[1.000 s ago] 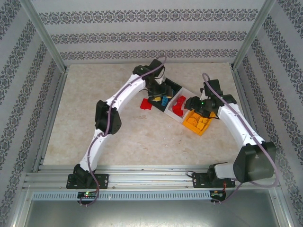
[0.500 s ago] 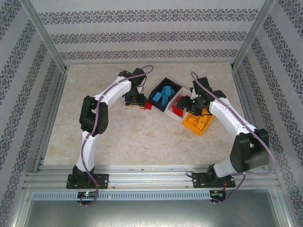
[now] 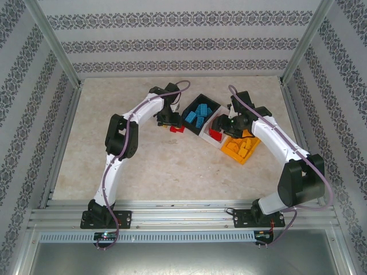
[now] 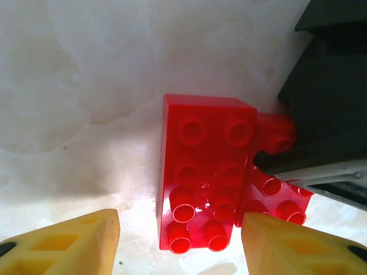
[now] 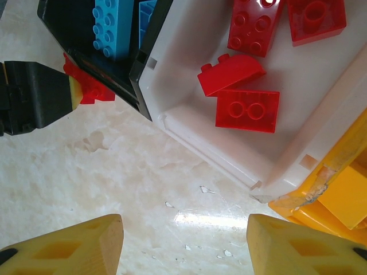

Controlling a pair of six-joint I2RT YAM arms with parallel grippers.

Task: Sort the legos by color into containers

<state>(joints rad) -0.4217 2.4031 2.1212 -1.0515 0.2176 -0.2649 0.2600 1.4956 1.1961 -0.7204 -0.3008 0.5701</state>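
Observation:
Two red legos (image 4: 203, 177) lie side by side on the table, just left of the black bin (image 3: 202, 102); the smaller one (image 4: 275, 186) is tucked against the bin's corner (image 4: 332, 86). My left gripper (image 4: 180, 246) hangs open right over the larger red brick (image 3: 176, 129), a finger on each side and nothing held. Light blue legos (image 3: 198, 113) fill the black bin. The white bin (image 5: 218, 154) holds several red legos (image 5: 246, 109). The orange bin (image 3: 239, 150) holds yellow legos. My right gripper (image 5: 183, 240) is open and empty over bare table beside the white bin's corner.
The three bins stand touching in a diagonal row at mid-table. The orange bin's rim (image 5: 338, 200) sits close to my right gripper's right finger. The left gripper's black finger (image 5: 34, 94) shows beside the black bin. Patterned walls and metal posts enclose the table.
My left gripper has swung out of the black bin, leftward and down to the red bricks on the table. My right gripper has moved from over the orange bin toward the white bin.

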